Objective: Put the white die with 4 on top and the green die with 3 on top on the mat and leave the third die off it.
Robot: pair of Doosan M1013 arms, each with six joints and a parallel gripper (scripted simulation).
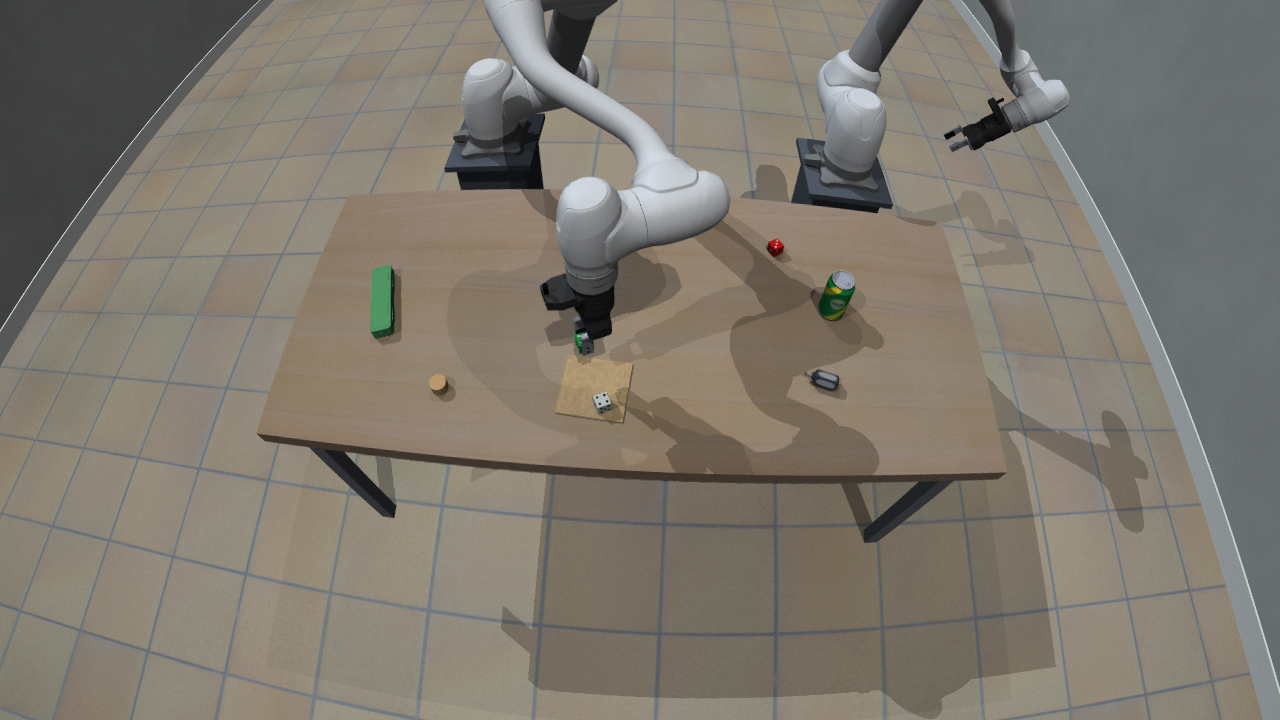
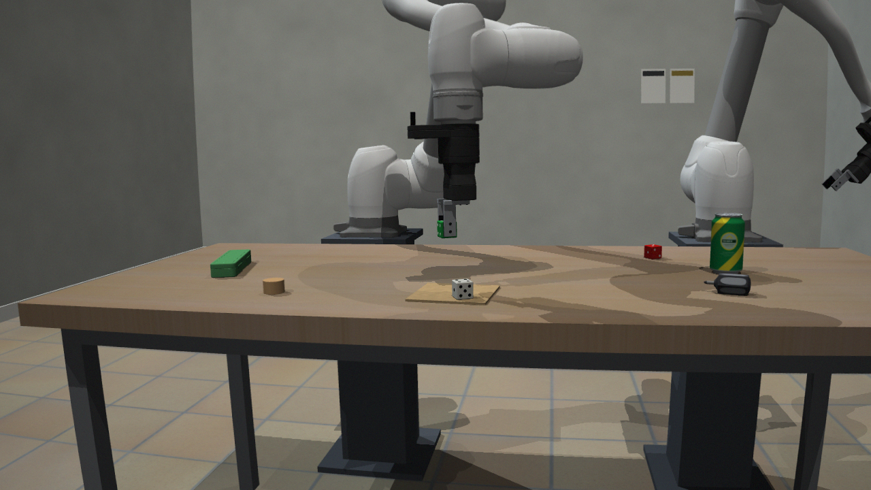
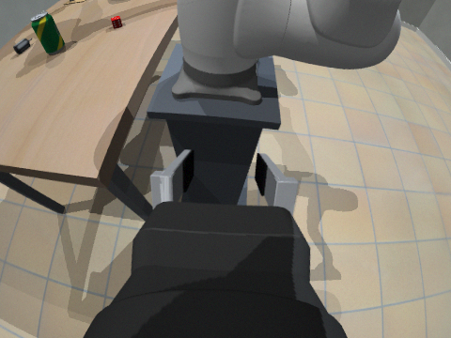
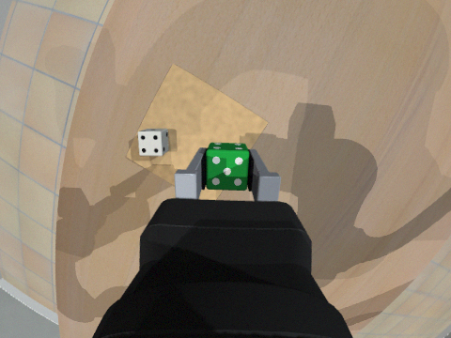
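Right claw (image 1: 585, 338) (image 2: 447, 226) (image 4: 227, 170) pinching green cube die with white pips (image 1: 582, 341) (image 2: 442, 229) (image 4: 227, 168), held above the wooden bench (image 1: 680, 420) (image 2: 341, 273) (image 3: 70, 108); five pips on the face toward the right wrist camera. White cube die with black pips (image 1: 602, 402) (image 2: 462, 288) (image 4: 152, 142) flat on tan square mat (image 1: 581, 380) (image 2: 429, 293) (image 4: 202, 103), near its edge, 4 on top. Red cube die with white pips (image 1: 776, 247) (image 2: 652, 251) (image 3: 116, 22) off the mat, on bench, near green-yellow metal can (image 1: 836, 295) (image 2: 727, 242) (image 3: 48, 33). Left claw (image 1: 955, 138) (image 2: 832, 180) (image 3: 225, 174) spread, nothing between fingers, off beside the bench.
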